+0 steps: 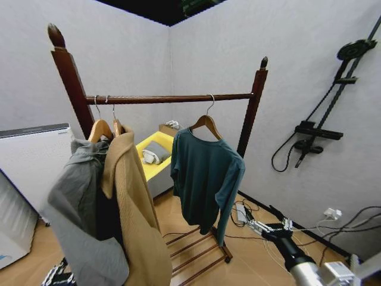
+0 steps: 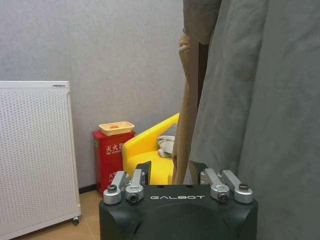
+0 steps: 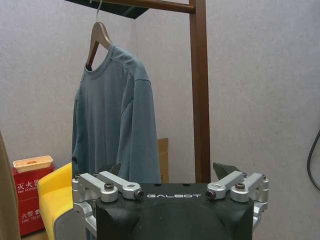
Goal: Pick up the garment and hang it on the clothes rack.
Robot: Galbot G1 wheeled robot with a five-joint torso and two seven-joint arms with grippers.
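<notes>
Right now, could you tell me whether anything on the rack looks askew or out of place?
Nothing is damaged. The garment hangs straight on the clothes rack. The grey hoodie and tan coat are crowded at the other end, and the hoodie sits bunched and lopsided on its hanger.

The garment (image 1: 205,173) hangs on the clothes rack (image 1: 172,99); the right gripper (image 1: 257,225) sits low beside it.

I stand in a staged test room made up as a home corner: bare grey wall panels (image 1: 119,47), a clothes rack (image 1: 166,99) ahead of my fingers, a yellow armchair (image 1: 156,156) beyond it, loose cables (image 1: 351,223) across the floor beside them.
</notes>
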